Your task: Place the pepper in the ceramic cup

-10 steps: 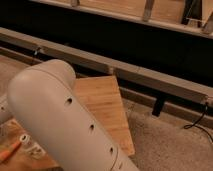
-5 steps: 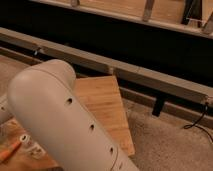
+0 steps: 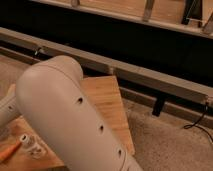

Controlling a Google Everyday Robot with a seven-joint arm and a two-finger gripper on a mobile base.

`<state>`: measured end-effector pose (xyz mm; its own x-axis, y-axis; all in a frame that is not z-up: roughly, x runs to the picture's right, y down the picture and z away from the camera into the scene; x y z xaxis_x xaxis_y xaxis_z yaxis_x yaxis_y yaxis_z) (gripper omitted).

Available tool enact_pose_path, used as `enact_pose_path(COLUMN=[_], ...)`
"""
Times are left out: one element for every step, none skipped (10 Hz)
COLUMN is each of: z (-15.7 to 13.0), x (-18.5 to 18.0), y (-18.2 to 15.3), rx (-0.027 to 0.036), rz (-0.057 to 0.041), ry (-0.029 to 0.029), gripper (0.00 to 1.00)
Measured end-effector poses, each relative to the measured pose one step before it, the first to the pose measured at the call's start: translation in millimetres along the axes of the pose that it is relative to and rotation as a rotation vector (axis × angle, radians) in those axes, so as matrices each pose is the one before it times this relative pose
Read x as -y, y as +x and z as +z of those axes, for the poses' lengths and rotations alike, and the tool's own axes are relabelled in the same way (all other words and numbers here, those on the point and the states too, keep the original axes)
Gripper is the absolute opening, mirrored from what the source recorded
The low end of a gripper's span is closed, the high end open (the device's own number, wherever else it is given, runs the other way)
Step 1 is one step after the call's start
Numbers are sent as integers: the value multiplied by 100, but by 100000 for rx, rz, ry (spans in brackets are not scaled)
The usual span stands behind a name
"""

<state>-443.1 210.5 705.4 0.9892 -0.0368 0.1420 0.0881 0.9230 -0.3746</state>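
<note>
Little differs from the frame half a second earlier: the pale arm link [image 3: 75,120] has shifted a little to the right in the lower-left part of the view, and the pepper [image 3: 9,151] and the small jar [image 3: 31,145] lie where they lay.

The gripper is out of frame, somewhere past the arm link that carries it. Its jaws stand spread wide and it holds nothing that shows here.

Only a short orange end of the pepper is in view, at the lower left edge. It lies flat on the wooden board [image 3: 107,100], on the far side of the arm link from the board's bare part. Its long axis runs from the lower left up to the right. The visible end points at the jar and seems to be the tapered one, though too little of it shows to be sure.

The jar is clear with a white cap and sits just beside that end, close against the arm link. What it holds cannot be told.

Behind the board a grey metal rail [image 3: 150,80] crosses the view on a slant, and a black cable [image 3: 200,122] trails on the speckled floor [image 3: 170,145] at the right
</note>
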Motion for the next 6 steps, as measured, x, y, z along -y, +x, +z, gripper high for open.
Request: enact_pose_path(z=[141,832,523,806,829,742], x=[287,-114,-169,-171,-50,186], y=[465,642,230,141,-302,-661], rx=[1996,3304,1465,1940,1887,1297], rz=[-1974,-2758,-1144,-1535,-1906,-1916], ry=[1052,-322,-850,-1500,-1773,-1823], gripper=[65,65,65,65,65,65])
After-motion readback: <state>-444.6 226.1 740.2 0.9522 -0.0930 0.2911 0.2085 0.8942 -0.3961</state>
